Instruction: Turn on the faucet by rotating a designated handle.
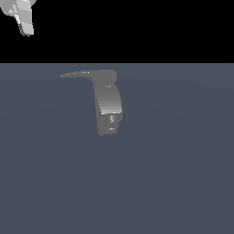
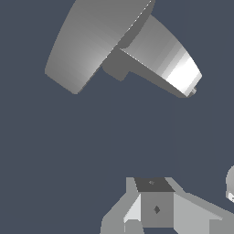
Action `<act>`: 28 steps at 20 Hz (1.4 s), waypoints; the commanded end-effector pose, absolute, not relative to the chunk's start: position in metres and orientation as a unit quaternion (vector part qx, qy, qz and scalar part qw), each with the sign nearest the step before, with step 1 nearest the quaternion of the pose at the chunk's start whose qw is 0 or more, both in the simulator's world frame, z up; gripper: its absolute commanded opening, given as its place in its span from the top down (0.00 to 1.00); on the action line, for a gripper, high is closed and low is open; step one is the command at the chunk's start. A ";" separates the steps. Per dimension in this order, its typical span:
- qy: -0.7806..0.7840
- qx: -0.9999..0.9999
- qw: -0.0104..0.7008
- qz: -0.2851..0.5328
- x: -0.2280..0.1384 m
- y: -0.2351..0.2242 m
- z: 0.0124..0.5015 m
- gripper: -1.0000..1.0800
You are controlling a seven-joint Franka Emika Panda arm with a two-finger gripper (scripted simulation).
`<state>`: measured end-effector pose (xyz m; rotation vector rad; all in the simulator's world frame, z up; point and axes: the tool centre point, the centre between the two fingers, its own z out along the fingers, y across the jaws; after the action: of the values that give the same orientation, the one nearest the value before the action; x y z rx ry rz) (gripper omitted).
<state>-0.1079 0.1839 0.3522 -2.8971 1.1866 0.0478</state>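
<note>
At centre bench point(image 1: 173, 183) stands the dull-grey blocky metal faucet point(image 1: 108, 103), its thin flat grey handle point(image 1: 75, 74) pointing to nine o'clock; your pale end effector point(image 1: 23, 20) sits well apart at eleven o'clock, holding nothing, opening unclear; approach the lever's tip, then push sideways.

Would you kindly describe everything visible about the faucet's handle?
The handle is a thin, flat, dull-grey lever that looks metallic. It projects sideways from the top of the faucet toward the exterior view's left, tapering to a narrow tip, and lies roughly level. In the wrist view it shows as a broad flat blade joined to the body. Nothing touches it: the gripper sits well apart, in the exterior view's upper left corner.
</note>
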 end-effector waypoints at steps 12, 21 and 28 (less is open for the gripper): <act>0.491 -0.871 0.006 0.011 -0.036 0.201 0.316 1.00; 0.570 -0.822 0.003 0.006 0.019 0.201 0.289 1.00; 0.629 -0.777 0.001 0.002 0.062 0.193 0.268 1.00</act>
<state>0.0533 0.1948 0.2720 -2.4709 1.9367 0.0116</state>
